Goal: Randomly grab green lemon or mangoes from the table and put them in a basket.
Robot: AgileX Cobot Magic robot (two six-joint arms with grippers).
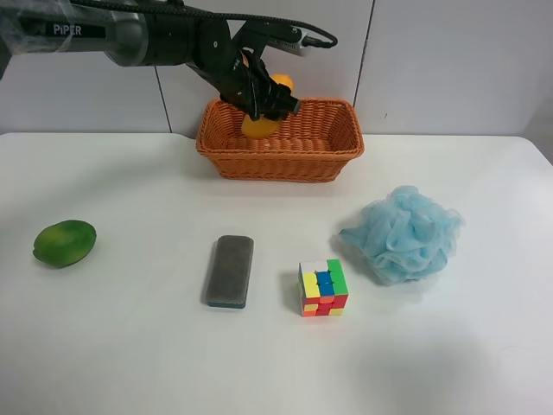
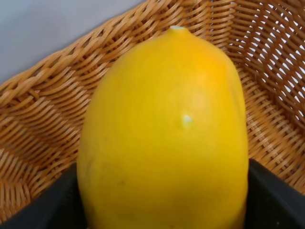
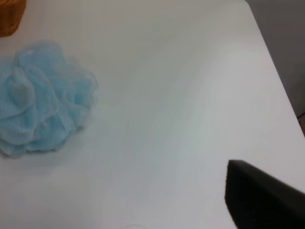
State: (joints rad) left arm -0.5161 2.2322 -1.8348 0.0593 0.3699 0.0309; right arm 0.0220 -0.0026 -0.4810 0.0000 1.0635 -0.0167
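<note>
My left gripper (image 1: 262, 108) is shut on the yellow-orange mango (image 1: 259, 126) and holds it over the left part of the wicker basket (image 1: 276, 164) at the back of the white table (image 1: 130, 363). In the left wrist view the mango (image 2: 167, 133) fills the frame between the dark fingers (image 2: 276, 200), with the basket's woven wall (image 2: 47, 124) close behind it. The green lemon (image 1: 65, 243) lies on the table at the exterior high view's far left. Of the right gripper only a dark piece (image 3: 262, 200) shows above bare table.
A grey block (image 1: 229, 271), a coloured puzzle cube (image 1: 322, 288) and a blue bath puff (image 1: 404, 233) lie in the middle of the table in front of the basket. The puff (image 3: 40, 98) and a basket corner (image 3: 9, 16) show in the right wrist view.
</note>
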